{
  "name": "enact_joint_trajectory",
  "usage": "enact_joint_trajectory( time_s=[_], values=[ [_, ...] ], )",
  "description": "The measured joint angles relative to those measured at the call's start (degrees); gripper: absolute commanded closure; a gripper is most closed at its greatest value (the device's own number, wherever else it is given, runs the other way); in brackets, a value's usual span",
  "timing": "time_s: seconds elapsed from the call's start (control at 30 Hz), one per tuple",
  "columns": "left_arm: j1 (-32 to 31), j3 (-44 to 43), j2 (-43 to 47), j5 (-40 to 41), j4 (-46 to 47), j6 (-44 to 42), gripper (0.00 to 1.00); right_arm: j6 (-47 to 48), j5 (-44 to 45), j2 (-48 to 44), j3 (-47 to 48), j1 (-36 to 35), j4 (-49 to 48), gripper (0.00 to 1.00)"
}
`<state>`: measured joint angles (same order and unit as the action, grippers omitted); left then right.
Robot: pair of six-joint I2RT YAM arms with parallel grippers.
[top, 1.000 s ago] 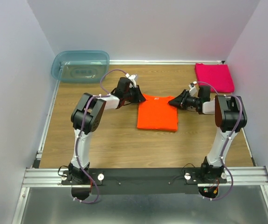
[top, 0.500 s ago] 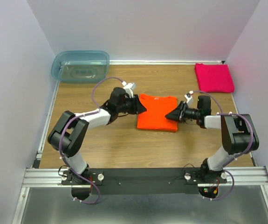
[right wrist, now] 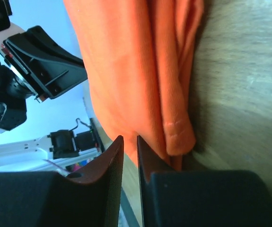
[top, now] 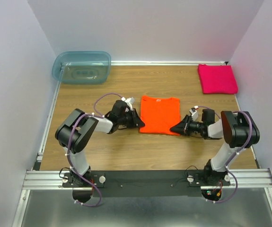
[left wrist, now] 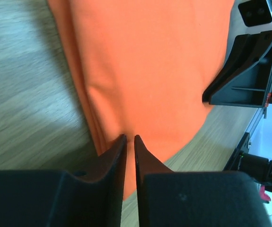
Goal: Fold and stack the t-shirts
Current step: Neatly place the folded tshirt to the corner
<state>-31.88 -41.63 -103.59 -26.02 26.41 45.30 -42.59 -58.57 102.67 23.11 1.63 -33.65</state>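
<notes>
Both arms have drawn back toward their bases along the sides of the orange t-shirt (top: 160, 113), which lies flat in the middle of the table (top: 102, 146), so the left gripper (top: 140, 125) now presses its near left corner and the right gripper (top: 173, 129) its near right corner, jaws nearly together on the cloth, well apart from the pink t-shirt (top: 217, 78).

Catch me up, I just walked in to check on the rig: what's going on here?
Two robot arms are working on the orange t-shirt, which lies partly folded in the middle. The left gripper and right gripper each sit at a near corner of it, jaws nearly together, apparently smoothing the cloth. The pink t-shirt lies folded at the far right, so stacking is not yet done. A blue-green tub sits far left.
</notes>
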Motion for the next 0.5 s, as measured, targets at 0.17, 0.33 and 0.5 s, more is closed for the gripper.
enact_joint_trajectory(
  time_s=[0.17,0.33,0.5],
  values=[
    [1.2,2.4,5.4,0.7,-2.7,0.0,0.40,2.5,4.1,-7.6,1.2,0.3,7.5,0.60],
    [0.8,-0.8,14.3,6.5,-10.9,-4.4,0.22,9.3,12.7,-22.5,10.4,0.6,26.3,0.20],
    [-7.5,-12.2,18.9,21.0,-19.5,-14.2,0.18,12.0,29.0,-35.3,20.0,0.6,42.5,0.00]
  ],
)
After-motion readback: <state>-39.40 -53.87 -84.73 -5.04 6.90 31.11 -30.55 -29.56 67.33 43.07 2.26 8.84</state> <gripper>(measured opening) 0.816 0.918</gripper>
